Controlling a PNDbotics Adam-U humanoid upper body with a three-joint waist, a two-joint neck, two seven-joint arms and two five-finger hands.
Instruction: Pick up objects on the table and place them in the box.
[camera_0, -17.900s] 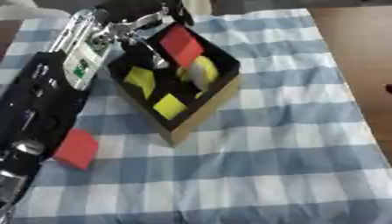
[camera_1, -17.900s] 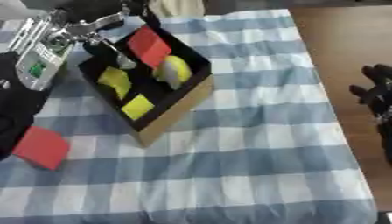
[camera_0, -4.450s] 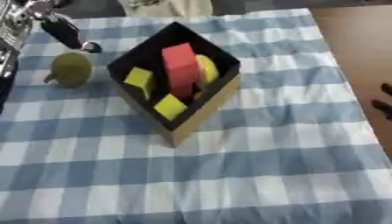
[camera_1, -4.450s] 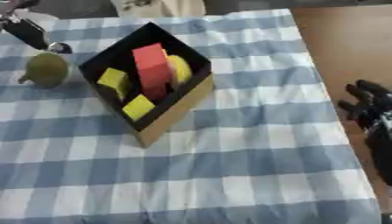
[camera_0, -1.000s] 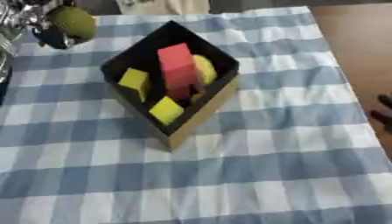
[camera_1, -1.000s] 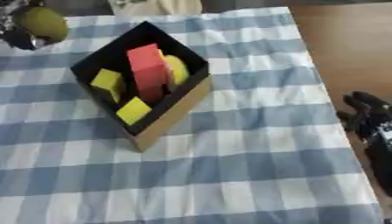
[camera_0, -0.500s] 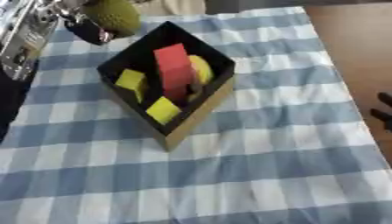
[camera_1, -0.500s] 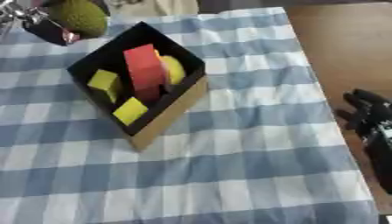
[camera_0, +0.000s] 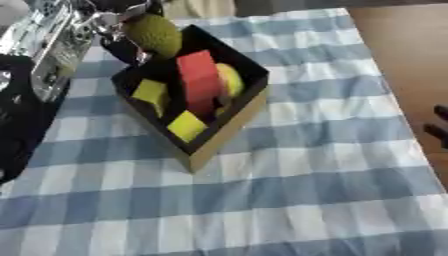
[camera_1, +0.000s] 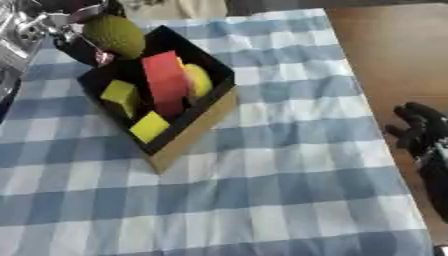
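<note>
Left hand (camera_0: 105, 27) gripped the green fruit (camera_0: 153, 34), fingers curled round it, over the far-left corner of the box (camera_0: 229, 120). Rounded and bumpy, it probably needed grasping round its middle. Right hand (camera_1: 422, 131) rested open, far right.

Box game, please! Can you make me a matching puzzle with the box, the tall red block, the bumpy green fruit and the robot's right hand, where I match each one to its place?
Things:
1. box
2. tall red block
3. bumpy green fruit
4. right hand

Places:
A. held by the left hand above the box's far corner
B. off the cloth, at the right edge, holding nothing
C. standing inside the box among the yellow pieces
D. on the blue checked cloth

Pairs: 1-D, 2-C, 3-A, 4-B
</note>
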